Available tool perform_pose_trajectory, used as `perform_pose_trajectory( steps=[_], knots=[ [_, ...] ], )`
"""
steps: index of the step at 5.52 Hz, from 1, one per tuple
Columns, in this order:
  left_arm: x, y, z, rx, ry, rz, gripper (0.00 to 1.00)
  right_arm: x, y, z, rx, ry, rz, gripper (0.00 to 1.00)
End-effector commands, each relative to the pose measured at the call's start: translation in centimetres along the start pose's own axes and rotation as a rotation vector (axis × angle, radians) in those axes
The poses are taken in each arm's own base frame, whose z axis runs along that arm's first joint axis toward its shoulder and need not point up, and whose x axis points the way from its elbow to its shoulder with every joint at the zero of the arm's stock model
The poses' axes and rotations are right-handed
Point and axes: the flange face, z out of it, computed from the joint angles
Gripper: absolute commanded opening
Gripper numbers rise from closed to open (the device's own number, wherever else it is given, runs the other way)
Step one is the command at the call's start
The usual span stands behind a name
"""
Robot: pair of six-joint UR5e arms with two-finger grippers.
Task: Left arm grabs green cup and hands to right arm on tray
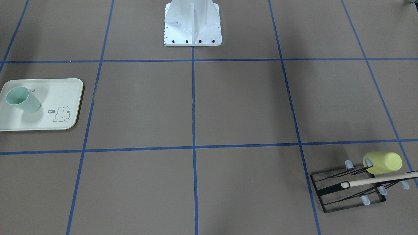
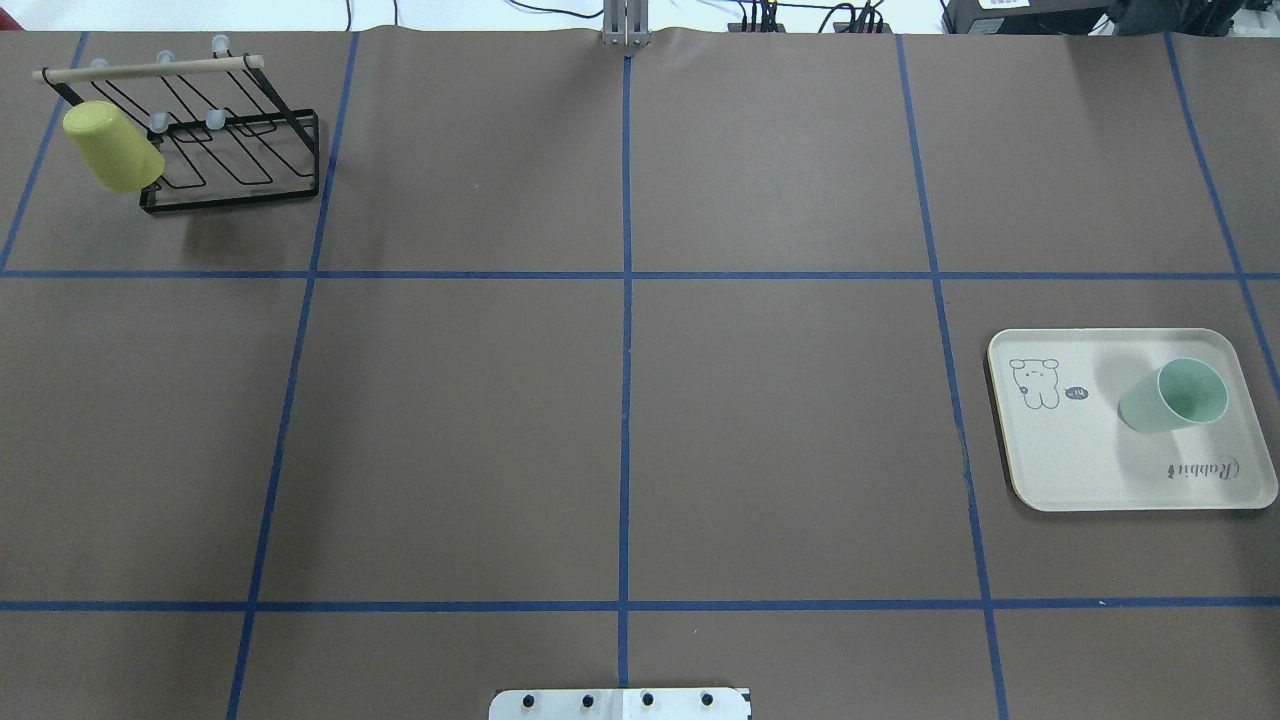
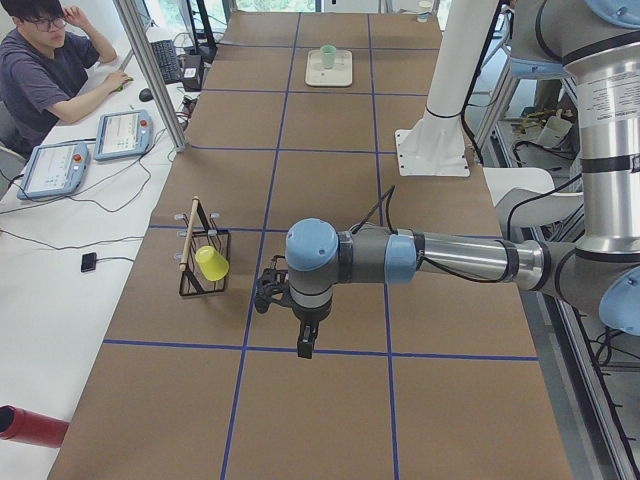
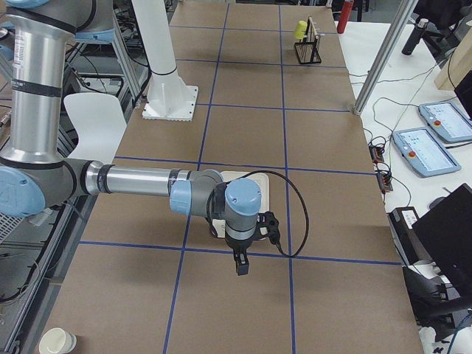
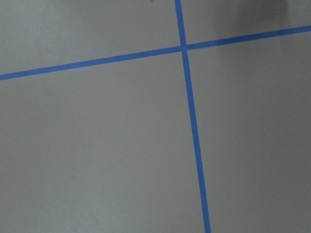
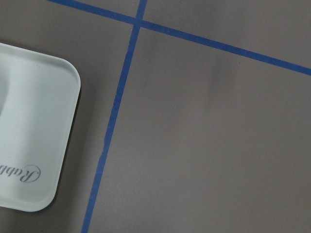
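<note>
A brown surface (image 2: 450, 430) marked with blue tape lines is seen from several cameras. The green cup (image 2: 1175, 397), a small pale mint plastic tumbler, stands upright with its mouth up on the cream tray (image 2: 1080, 470), beside the tray's rabbit drawing. The right claw (image 4: 241, 264) hangs above the surface, pointing down. The tray lies just behind it, and its wrist hides the cup in that side view. Its wrist camera catches one corner of the tray off to the side. The left claw (image 3: 307, 345) hangs over bare surface, well apart from the cup, which sits at the far end beyond it. Nearer this claw, a yellow-green cup (image 2: 112, 147) hangs on a black wire rack (image 2: 230, 200). Both claws show only in the side views, so I cannot tell whether either is wide or narrow. The green cup looks light, stiff and smooth, so probably slippery. A grip across the wall just below the rim should hold it without crushing. With the cup on the tray, the task appears done.
</note>
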Motion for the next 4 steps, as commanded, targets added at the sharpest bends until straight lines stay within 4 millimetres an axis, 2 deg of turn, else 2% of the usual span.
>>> perform_pose_trajectory(
  steps=[1,4],
  knots=[
    [-0.20,0.10,0.57,-0.004,0.032,-0.013,1.00,0.15,-0.07,0.05,-0.003,0.007,0.002,1.00],
    [0.10,-0.30,0.13,0.006,0.036,-0.009,1.00,-0.28,-1.02,-0.85,0.016,0.012,0.028,1.00]
  ],
)
